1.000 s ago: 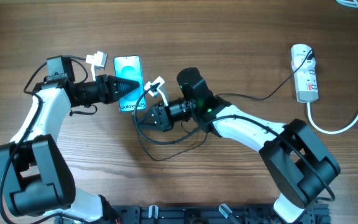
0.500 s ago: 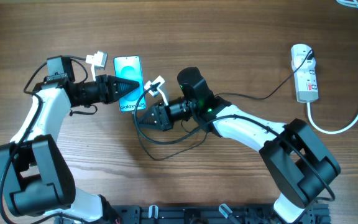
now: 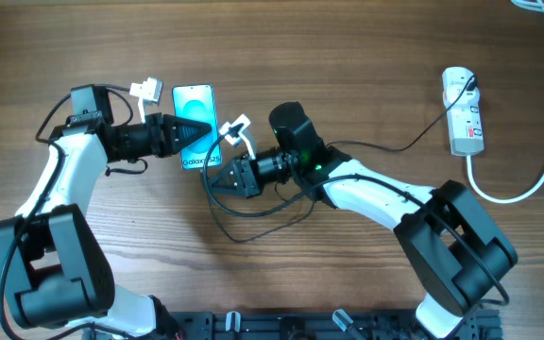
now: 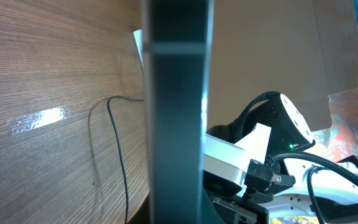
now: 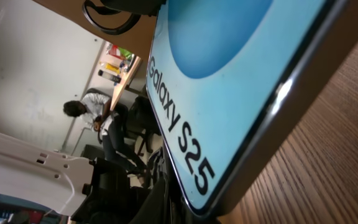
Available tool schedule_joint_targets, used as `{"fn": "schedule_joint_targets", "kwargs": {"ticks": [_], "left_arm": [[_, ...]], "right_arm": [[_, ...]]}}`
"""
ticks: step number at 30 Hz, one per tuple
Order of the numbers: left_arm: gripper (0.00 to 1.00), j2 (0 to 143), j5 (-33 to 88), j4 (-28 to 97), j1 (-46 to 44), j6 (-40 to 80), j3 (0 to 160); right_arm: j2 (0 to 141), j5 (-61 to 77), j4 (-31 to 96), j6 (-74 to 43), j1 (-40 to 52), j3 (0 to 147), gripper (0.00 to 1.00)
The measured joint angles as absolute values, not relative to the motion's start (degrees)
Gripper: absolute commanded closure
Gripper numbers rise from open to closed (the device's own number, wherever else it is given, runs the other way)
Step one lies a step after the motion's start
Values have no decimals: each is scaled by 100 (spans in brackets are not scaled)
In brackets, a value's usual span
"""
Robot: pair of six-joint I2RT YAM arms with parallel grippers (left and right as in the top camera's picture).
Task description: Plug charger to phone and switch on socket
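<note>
The phone (image 3: 194,102) was held flat above the bench (image 3: 348,57), left of centre. Its long axis ran from far to near and its text end pointed toward the robot. The left pincer (image 3: 213,134) held it, closed across its screen. The right pincer (image 3: 213,179), closed, sat at the phone's near end, though its hold on the charger (image 3: 406,146) could not be made out.

Bright even light, table (image 4: 39,117) glare, blurry wrist close-ups.
</note>
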State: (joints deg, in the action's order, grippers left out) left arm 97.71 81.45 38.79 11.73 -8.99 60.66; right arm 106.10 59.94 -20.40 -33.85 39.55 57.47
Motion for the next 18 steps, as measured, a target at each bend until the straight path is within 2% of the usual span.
{"fn": "schedule_joint_targets", "kwargs": {"ticks": [18], "left_arm": [[96,9771,8176,3830,1201,-897,6071]], "right_arm": [[10663,6042,-2606,-4097,3922,5682,96]]}}
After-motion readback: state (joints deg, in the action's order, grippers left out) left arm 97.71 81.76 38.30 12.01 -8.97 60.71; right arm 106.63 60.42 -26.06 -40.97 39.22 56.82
